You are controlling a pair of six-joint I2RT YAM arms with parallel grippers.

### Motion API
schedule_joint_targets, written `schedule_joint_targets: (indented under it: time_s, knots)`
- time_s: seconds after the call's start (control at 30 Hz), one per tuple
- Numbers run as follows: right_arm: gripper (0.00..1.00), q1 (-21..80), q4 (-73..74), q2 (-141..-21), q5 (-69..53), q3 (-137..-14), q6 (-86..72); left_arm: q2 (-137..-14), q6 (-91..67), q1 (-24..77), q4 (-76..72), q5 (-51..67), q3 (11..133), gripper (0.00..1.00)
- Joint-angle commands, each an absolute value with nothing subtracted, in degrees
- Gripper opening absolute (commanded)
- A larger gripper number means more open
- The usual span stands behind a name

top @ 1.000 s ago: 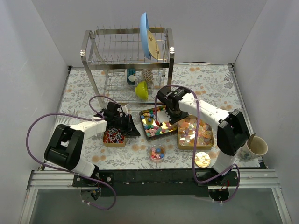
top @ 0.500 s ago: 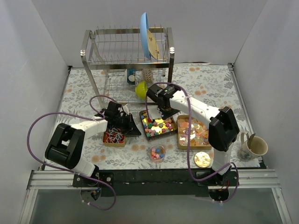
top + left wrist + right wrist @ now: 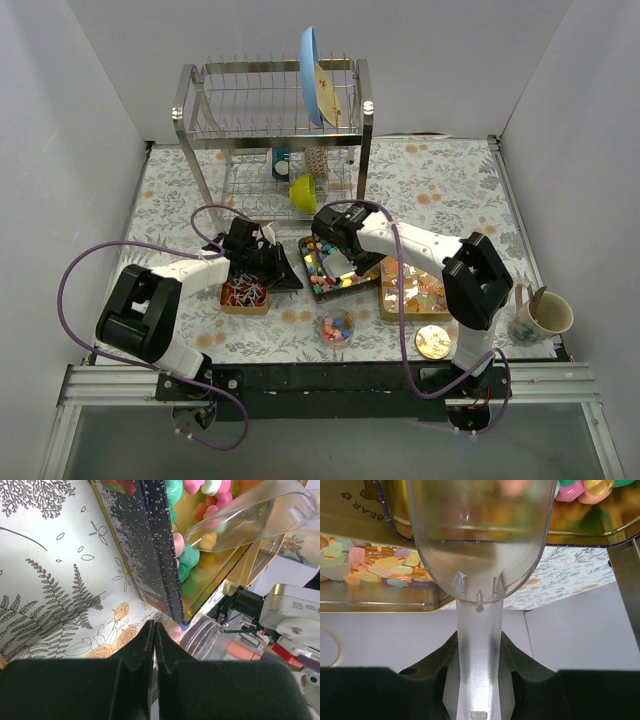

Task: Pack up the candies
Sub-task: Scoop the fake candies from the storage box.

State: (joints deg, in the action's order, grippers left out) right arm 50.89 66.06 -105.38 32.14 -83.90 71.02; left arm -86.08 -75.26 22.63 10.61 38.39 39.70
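Pastel rounded candies (image 3: pixel 322 268) fill a dark tray (image 3: pixel 306 262) at the centre. My right gripper (image 3: pixel 345 243) is shut on the handle of a clear plastic scoop (image 3: pixel 338 266), whose bowl lies in that tray. In the right wrist view the scoop (image 3: pixel 480 540) reaches from my gripper (image 3: pixel 479 645) toward pastel candies (image 3: pixel 575 490). My left gripper (image 3: pixel 280 272) is shut and empty beside the tray's left wall. In its wrist view the fingertips (image 3: pixel 150 630) sit at the tray corner (image 3: pixel 150 555). Striped candies fill a gold tin (image 3: pixel 243 296). Orange-yellow candies fill another tin (image 3: pixel 418 292).
A small clear jar (image 3: pixel 337 327) holding a few candies stands in front of the tray, and also shows in the left wrist view (image 3: pixel 205 637). A round gold lid (image 3: pixel 433 342) lies near the front edge. A mug (image 3: pixel 541 316) stands at right. A dish rack (image 3: pixel 275 130) stands behind.
My right gripper has moved the scoop a little in the pastel tray. The left arm has not moved.
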Motion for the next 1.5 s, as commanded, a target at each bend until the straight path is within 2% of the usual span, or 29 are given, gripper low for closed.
schedule_joint_targets:
  time_s: [0.0, 0.33, 0.63, 1.03, 1.47]
  knots:
    - [0.01, 52.99, 71.27, -108.7, 36.56, -89.1, 80.96, -86.22, -76.55, 22.85, 8.62, 40.07, 38.41, 0.0]
    - [0.01, 56.07, 74.8, -116.1, 33.32, -95.71, 71.81, -89.38, -78.22, 22.94, 7.21, 41.92, 38.76, 0.0]
    - [0.01, 53.71, 74.71, -116.19, 18.47, -95.63, 63.91, -90.53, -78.14, 22.94, 7.29, 42.45, 40.34, 0.0]
    - [0.01, 50.28, 62.77, -108.73, 3.09, -85.7, 59.06, -91.06, -74.45, 22.15, 11.59, 41.84, 46.13, 0.0]
    - [0.01, 43.77, 55.81, -99.24, -4.73, -74.45, 63.72, -87.63, -59.42, 14.59, 33.46, 44.9, 57.74, 0.02]
